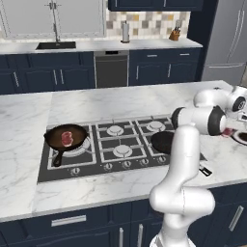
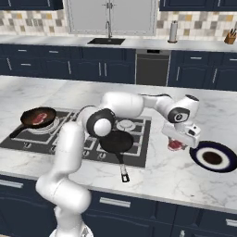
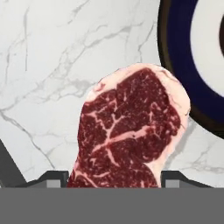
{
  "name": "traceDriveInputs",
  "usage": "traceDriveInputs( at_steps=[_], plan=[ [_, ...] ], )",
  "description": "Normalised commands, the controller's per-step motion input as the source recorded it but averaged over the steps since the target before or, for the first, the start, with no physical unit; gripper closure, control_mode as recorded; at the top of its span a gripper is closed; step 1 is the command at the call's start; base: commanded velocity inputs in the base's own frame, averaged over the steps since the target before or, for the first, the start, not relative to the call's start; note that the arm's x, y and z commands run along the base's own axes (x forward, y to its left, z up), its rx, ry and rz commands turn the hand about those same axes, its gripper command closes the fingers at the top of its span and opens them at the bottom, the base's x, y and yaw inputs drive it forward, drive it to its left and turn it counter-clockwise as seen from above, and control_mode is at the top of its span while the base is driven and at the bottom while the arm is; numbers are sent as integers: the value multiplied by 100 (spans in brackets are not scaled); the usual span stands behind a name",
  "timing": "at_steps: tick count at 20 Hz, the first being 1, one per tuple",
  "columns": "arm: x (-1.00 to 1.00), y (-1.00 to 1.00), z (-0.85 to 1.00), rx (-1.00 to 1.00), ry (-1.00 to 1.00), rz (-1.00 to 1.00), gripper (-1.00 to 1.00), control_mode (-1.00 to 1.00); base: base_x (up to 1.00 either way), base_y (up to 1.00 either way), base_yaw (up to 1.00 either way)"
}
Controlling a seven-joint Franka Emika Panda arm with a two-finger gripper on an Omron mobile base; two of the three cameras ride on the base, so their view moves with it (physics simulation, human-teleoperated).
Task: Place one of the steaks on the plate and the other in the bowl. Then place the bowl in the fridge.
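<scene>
My gripper is shut on one red, marbled steak and holds it just above the marble counter. The steak hangs a little left of the navy-rimmed plate, whose rim curves past the top right of the hand view. Both fingertips press the meat's sides. The other steak lies in a black skillet on the left burner, also seen from the right base. The grey fridge stands closed at the back right. The bowl is out of view.
A second black skillet with nothing in it sits on the stove's right side, handle toward the front edge. The cooktop fills the island's middle. A sink, paper towel roll and knife block stand on the rear counter.
</scene>
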Motion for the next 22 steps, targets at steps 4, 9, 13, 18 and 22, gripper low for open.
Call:
traceDriveInputs(
  at_steps=[4, 9, 13, 18, 22],
  plan=[
    [-24, 21, 0, -4, -4, 2, 100, -100, 0, 0, 0],
    [-60, 67, -1, -13, -9, 0, 100, -100, 0, 0, 0],
    [-50, 82, -66, -50, -13, 1, 100, -100, 0, 0, 0],
    [-42, 24, -9, -32, -12, 0, 100, -100, 0, 0, 0],
    [-6, -74, 30, 0, 0, 0, 100, -100, 0, 0, 0]
  ],
)
